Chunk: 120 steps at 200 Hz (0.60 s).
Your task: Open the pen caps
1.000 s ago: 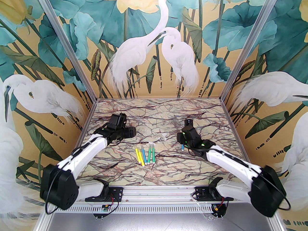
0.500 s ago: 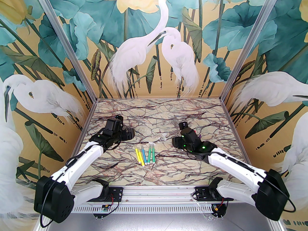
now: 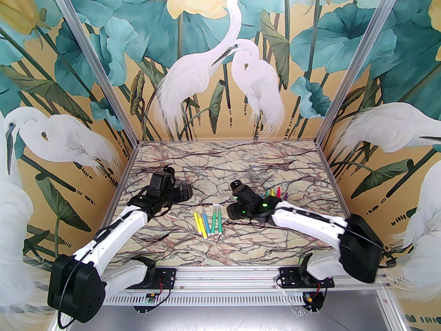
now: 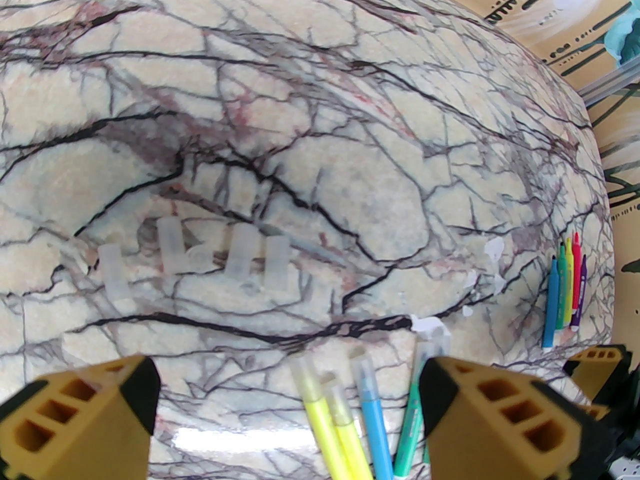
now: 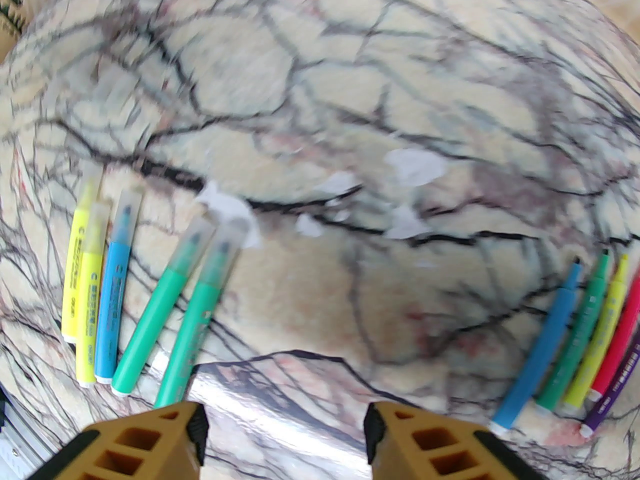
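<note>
I see five pens [image 3: 208, 222] with their pen caps [image 5: 227, 235] on. They lie side by side in the middle of the table [image 3: 241, 250]. Each one lies long-ways from near to far, with the cap at the far end.

My right gripper [image 5: 282, 438] is partly open and has nothing in it. It sits just to the right of the pens. The nearest green pen [image 5: 200, 303] lies right beside one of its fingers.

My left gripper [image 4: 290, 393] is wide open and empty too. It sits on the other side, and I see the capped ends between its fingers.

Both are near, but I think the right one is a bit nearer. Five loose caps [image 4: 172, 245] and five open pens [image 3: 272, 193] lie well apart from these.
</note>
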Tool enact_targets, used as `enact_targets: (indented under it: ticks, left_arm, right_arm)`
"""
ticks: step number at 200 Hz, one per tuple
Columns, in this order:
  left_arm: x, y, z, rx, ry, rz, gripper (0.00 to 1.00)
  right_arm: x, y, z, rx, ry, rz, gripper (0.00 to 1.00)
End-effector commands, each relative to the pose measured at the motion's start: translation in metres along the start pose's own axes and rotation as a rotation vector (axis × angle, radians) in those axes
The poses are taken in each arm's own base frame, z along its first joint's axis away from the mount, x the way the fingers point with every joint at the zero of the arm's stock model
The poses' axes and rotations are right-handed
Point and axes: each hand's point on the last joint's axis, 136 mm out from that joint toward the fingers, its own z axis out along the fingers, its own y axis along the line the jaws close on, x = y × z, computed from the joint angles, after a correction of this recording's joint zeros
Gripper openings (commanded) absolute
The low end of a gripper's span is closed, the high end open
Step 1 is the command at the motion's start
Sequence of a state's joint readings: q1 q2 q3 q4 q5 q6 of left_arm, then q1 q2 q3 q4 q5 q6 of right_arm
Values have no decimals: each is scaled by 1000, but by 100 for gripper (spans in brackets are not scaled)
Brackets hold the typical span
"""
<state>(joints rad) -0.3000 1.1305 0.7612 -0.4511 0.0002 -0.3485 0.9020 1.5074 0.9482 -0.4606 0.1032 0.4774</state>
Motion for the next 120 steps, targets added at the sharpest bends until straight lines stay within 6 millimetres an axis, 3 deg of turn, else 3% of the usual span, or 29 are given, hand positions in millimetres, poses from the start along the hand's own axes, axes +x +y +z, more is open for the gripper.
enact_targets:
  ticks: [1,46,120]
  left_arm:
    - [-9,5,-3,-19,-56,-21,91]
    - [-4,13,0,-41,-62,-33,92]
    - [2,20,-2,-60,-74,-47,92]
  right_arm:
    - [1,8,8,5,38,-8,58]
    - [8,21,31,9,96,-20,57]
    - [15,44,52,-26,141,-30,53]
